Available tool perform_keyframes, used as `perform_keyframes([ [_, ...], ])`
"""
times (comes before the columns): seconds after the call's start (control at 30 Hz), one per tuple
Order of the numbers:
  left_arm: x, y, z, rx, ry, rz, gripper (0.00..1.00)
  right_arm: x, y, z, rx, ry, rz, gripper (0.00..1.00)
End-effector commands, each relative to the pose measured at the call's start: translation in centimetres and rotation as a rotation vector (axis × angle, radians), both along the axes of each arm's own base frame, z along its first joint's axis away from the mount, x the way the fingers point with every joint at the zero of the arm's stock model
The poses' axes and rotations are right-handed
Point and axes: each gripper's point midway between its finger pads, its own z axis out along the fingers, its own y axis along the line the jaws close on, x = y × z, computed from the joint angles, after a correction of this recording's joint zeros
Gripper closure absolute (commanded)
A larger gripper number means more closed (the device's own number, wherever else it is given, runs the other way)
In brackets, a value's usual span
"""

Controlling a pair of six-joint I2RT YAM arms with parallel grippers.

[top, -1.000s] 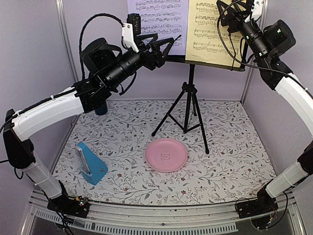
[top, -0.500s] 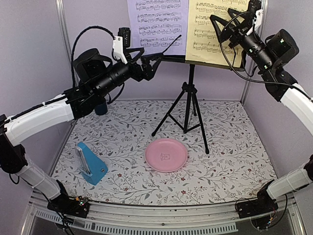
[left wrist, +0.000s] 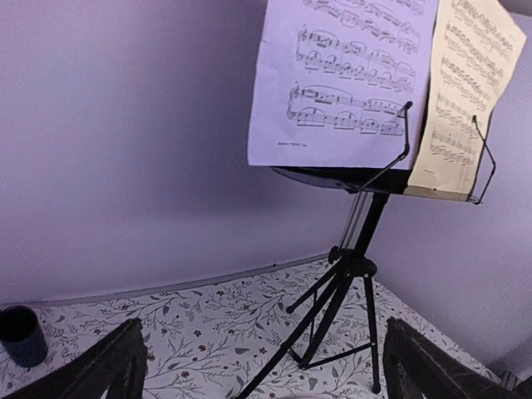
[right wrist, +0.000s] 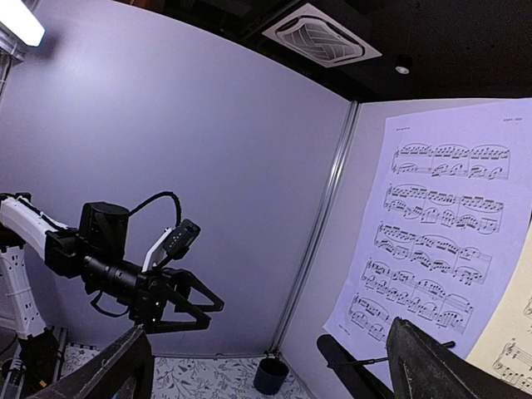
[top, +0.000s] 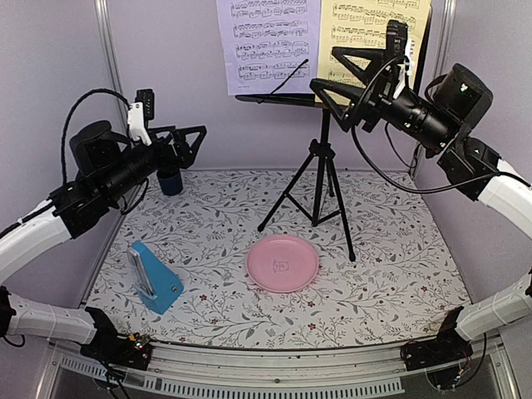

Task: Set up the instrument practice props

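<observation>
Black tripod stand (top: 323, 166) upright, between both arms' fingers. On its desk: lilac sheet (top: 268, 41) beside yellow sheet (top: 366, 29), both upright, close ahead of right fingers (top: 328, 87). Blue wedge metronome (top: 155, 278) upright, well below left fingers (top: 198, 131).

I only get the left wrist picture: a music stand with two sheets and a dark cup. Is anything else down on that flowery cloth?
Observer: Yes, a pink plate lies in front of the music stand.
Operator: Anything musical?
Observer: A blue metronome stands at the near left, left of the plate.
Operator: And the other claw?
Observer: The right gripper is open near the yellow sheet, holding nothing.
</observation>
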Motion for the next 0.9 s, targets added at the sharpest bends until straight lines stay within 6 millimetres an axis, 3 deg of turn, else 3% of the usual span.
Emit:
perform_keyframes([
  [0.0,-0.4,5.2,-2.4,-0.004,0.132,0.176,0.01,0.4,2.3,-4.5,-0.088,0.105,0.009,0.01],
  [0.27,-2.2,10.4,-7.8,0.04,0.383,0.388,0.01,1.3,7.2,-11.7,-0.155,0.283,0.083,0.0],
  [0.5,-4.8,11.2,-12.2,0.126,0.561,0.368,0.0,1.5,11.5,-16.7,-0.212,0.416,0.176,0.0],
  [0.7,-6.4,12.0,-14.2,0.124,0.639,0.369,0.01,0.5,16.0,-21.3,-0.268,0.533,0.247,0.0],
  [0.87,-7.6,11.4,-16.3,0.166,0.706,0.309,0.01,0.5,17.4,-23.1,-0.286,0.575,0.273,0.0],
])
